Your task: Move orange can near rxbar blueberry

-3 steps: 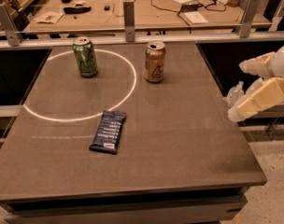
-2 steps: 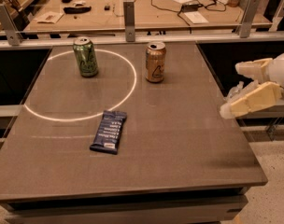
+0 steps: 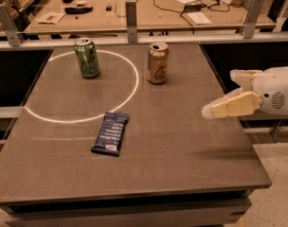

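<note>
end effector [image 3: 209, 111] moved left over table [image 3: 182, 155] right edge | empty, opening unclear | orange can [image 3: 157, 63], rxbar blueberry [image 3: 111, 133] unmoved

The end effector [image 3: 215, 110] hangs over the right side of the bench [image 3: 182, 164], and its arm [image 3: 276, 90] runs off the right edge. The white words on the rxbar blueberry [image 3: 111, 133] are too small to read.

Hand [image 3: 209, 111] farther left, over right edge of table [image 3: 182, 174].
</note>
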`<state>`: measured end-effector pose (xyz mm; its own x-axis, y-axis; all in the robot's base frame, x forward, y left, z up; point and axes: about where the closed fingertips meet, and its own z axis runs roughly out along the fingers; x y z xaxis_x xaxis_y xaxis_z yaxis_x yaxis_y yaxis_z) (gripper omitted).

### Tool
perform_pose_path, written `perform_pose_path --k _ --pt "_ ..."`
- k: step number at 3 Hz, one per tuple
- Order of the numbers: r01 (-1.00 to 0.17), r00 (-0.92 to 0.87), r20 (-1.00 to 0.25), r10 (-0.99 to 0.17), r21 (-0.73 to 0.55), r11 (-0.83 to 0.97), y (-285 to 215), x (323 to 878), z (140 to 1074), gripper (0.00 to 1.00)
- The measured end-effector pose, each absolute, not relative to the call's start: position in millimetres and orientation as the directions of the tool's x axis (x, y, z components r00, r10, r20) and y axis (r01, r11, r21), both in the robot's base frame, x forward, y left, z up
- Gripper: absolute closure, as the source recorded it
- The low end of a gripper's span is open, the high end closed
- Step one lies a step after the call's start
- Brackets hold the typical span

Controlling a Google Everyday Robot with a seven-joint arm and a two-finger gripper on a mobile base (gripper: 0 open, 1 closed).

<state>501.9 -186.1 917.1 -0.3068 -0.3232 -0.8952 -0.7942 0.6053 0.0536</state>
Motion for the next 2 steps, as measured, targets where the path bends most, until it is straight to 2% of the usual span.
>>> perform_pose_path --k 2 --pt "-0.739 -0.371 -0.868 -0.33 0.061 0.67 -182.7 509.5 902.7 0.0"
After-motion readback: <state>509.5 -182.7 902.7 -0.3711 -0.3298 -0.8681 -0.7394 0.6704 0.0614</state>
